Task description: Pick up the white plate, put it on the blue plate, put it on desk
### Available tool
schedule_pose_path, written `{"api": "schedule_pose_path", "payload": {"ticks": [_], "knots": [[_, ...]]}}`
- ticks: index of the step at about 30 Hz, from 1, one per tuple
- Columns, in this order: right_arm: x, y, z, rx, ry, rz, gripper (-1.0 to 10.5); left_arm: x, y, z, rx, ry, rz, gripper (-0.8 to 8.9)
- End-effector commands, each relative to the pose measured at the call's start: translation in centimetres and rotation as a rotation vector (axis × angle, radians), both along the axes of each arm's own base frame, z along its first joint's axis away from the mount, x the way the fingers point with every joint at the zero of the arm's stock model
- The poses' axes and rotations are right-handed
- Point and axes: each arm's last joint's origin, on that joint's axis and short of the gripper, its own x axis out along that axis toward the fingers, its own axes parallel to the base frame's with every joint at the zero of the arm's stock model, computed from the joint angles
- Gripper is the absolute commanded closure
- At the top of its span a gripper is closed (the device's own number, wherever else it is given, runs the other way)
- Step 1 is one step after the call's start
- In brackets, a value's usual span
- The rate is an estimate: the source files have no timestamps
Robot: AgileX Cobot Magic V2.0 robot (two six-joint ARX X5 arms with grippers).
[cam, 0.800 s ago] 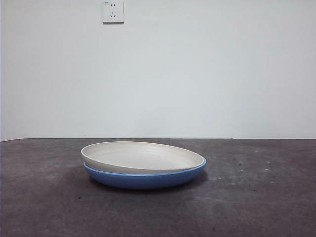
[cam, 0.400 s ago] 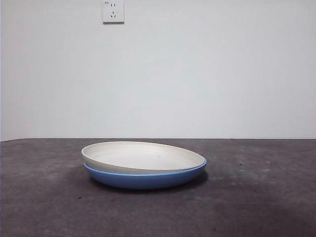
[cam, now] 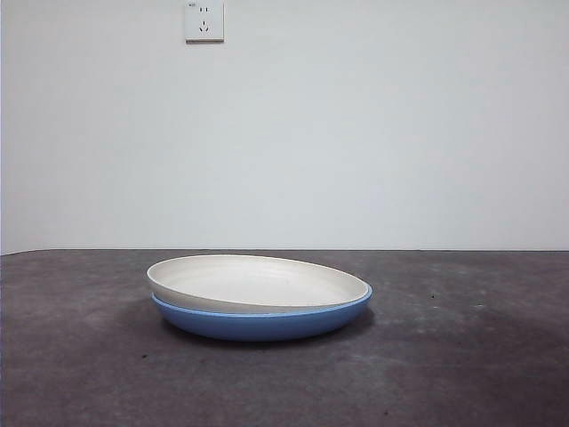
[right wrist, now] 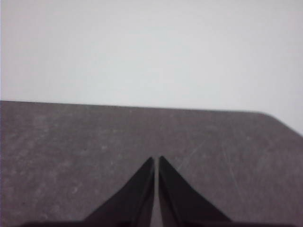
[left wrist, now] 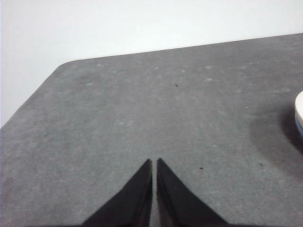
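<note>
The white plate (cam: 258,281) rests inside the blue plate (cam: 262,322), slightly tilted with its left rim raised, in the middle of the desk (cam: 462,356) in the front view. No arm shows in that view. A sliver of both stacked plates (left wrist: 299,111) appears at the edge of the left wrist view. My left gripper (left wrist: 154,163) is shut over bare desk, apart from the plates. Over another bare stretch of desk, my right gripper (right wrist: 156,161) is also shut, and no plate shows in its view.
A white wall with a power socket (cam: 204,20) stands behind the desk. The desk's rounded corner (left wrist: 66,66) and far edge show in the left wrist view, and another corner (right wrist: 270,116) in the right wrist view.
</note>
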Motion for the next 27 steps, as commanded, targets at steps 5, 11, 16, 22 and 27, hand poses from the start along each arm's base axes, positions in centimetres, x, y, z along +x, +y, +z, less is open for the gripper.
{"api": "schedule_pose_path", "payload": {"ticks": [5, 11, 16, 22, 27], "knots": [[0.2, -0.1, -2.6, 0.099, 0.020, -0.006, 9.4, 0.1, 0.0, -0.8, -0.002, 0.027, 0.004, 7.85], [0.1, -0.1, -3.7, 0.115, 0.124, -0.011, 9.4, 0.1, 0.0, -0.8, -0.002, 0.027, 0.004, 7.85], [0.0, -0.1, -4.5, 0.143, 0.207, -0.011, 9.4, 0.1, 0.0, -0.8, -0.002, 0.027, 0.004, 7.85], [0.1, 0.0, -4.3, 0.173, 0.186, -0.010, 9.4, 0.1, 0.0, -0.8, -0.002, 0.027, 0.004, 7.85], [0.1, 0.0, -4.3, 0.173, 0.185, -0.010, 9.4, 0.1, 0.0, -0.8, -0.002, 0.027, 0.004, 7.85]]}}
